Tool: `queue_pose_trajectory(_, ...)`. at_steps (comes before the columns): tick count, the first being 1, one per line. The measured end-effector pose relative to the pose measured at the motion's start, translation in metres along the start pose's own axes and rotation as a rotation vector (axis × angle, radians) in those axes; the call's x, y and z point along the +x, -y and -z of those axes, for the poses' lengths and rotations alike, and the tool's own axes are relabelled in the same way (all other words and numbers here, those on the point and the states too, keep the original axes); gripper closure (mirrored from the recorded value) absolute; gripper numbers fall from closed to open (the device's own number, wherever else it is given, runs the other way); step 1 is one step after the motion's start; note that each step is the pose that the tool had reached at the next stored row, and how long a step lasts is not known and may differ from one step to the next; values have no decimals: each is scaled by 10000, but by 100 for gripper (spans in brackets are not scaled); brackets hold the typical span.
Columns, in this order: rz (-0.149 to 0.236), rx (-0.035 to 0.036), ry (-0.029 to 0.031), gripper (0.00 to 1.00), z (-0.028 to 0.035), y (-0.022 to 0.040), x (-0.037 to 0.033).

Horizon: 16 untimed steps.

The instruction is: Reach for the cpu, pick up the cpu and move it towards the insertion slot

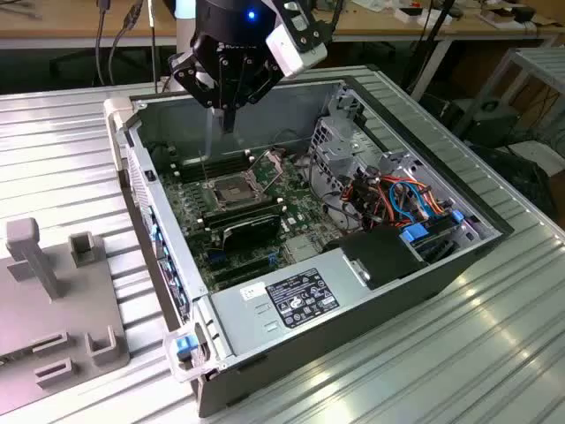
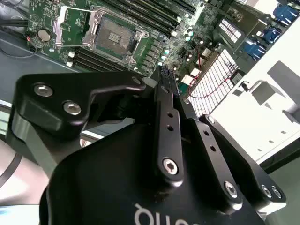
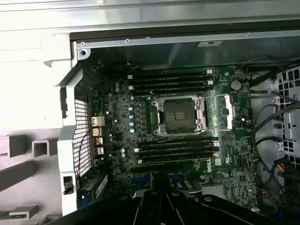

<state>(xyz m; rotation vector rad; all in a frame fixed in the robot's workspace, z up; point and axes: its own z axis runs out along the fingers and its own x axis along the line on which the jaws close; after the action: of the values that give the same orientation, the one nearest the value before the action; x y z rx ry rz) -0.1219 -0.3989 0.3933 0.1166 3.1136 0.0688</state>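
One black multi-link gripper (image 1: 228,124) is hanging over the open grey steel computer case (image 1: 265,362), jaws clenched together with nothing visibly between them; where the cpu is lying cannot be told. Just beyond, the insertion slot (image 3: 180,115), a square shiny-framed socket with dark pinned centre, is sitting bare between long black memory slots (image 3: 176,152), its metal frame (image 3: 225,110) flipped open. Judged risk: a low pass would be bending exposed pins or snagging that frame. Farther off, a white printed label (image 1: 300,296) on the silver power-supply box (image 1: 340,269) is carrying print too small to read.
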Motion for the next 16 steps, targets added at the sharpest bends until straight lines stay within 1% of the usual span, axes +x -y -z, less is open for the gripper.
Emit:
queue_pose_trajectory(4, 0, 0, -1, 89, 0, 0, 0)
queue_pose_trajectory(16, 0, 0, -1, 89, 4, 12, 156)
